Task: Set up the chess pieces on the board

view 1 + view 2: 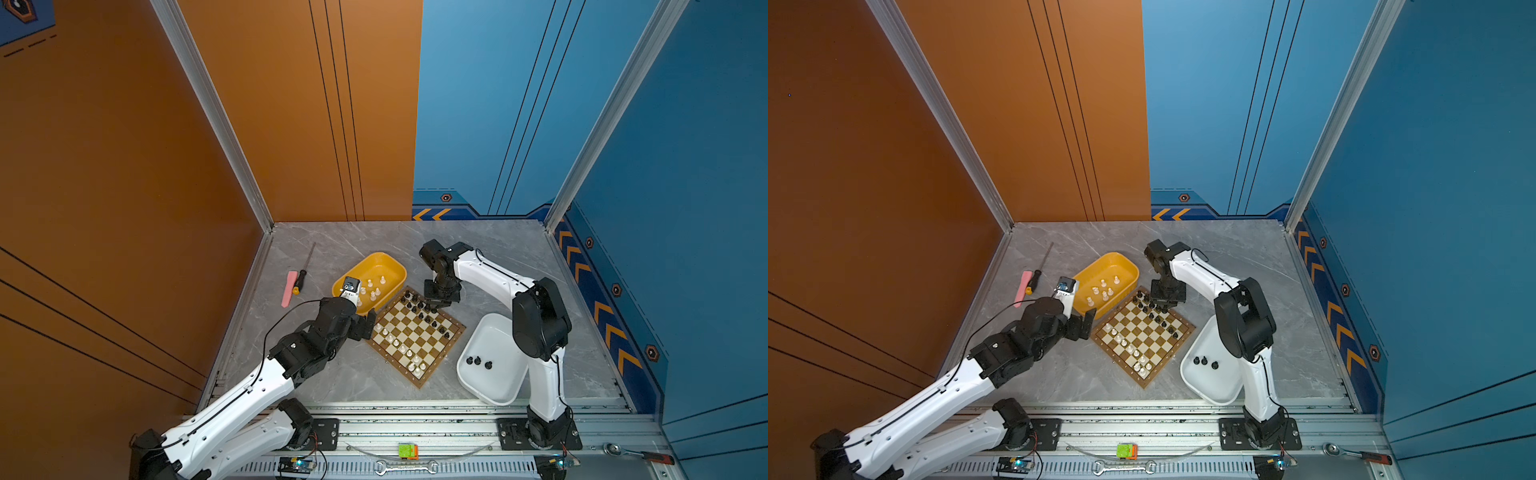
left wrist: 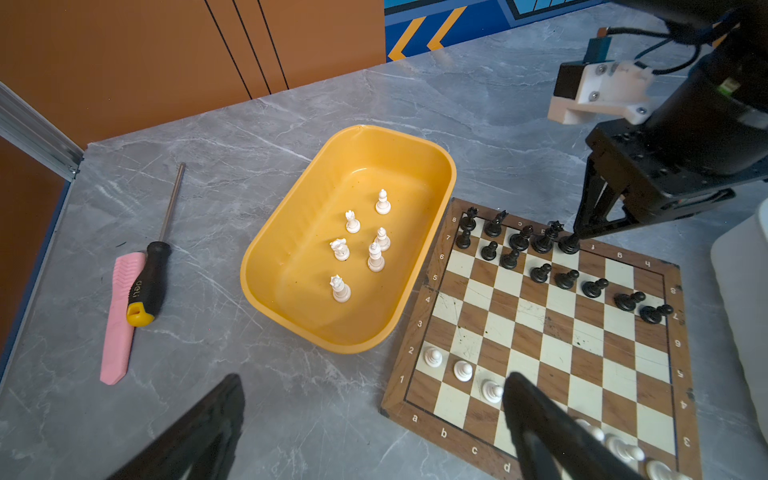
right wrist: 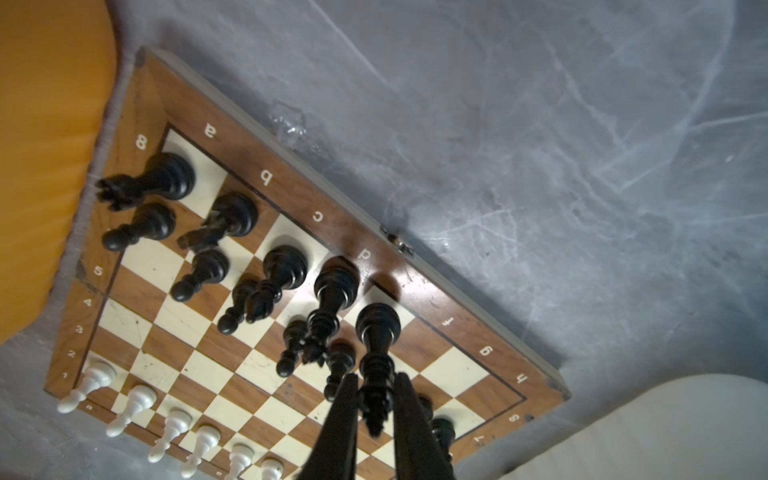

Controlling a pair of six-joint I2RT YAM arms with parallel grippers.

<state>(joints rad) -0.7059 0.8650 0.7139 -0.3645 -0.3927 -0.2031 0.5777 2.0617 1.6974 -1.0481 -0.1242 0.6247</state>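
The right tool (image 3: 376, 376) pinches the top of the black king (image 3: 377, 332), its two fingers close against the piece, which stands upright on the e8 square of the board (image 1: 419, 338). The black queen (image 3: 336, 286) crowds it on d8, and the black pawns (image 2: 566, 279) line the row just in front. The right arm arches high over the white tray (image 1: 494, 388), where three black pieces (image 1: 478, 361) lie, and its wrist points straight down.

The left tool (image 2: 374, 377) gapes wide and holds nothing, high over the board's a1 corner beside the white pawns (image 2: 462, 370). Its arm stretches high above the tabletop (image 1: 332, 374). The yellow tray (image 2: 291, 249) holds six white pieces (image 2: 376, 257), with a screwdriver (image 2: 153, 274) and a pink utility knife (image 2: 116, 332) beyond it.
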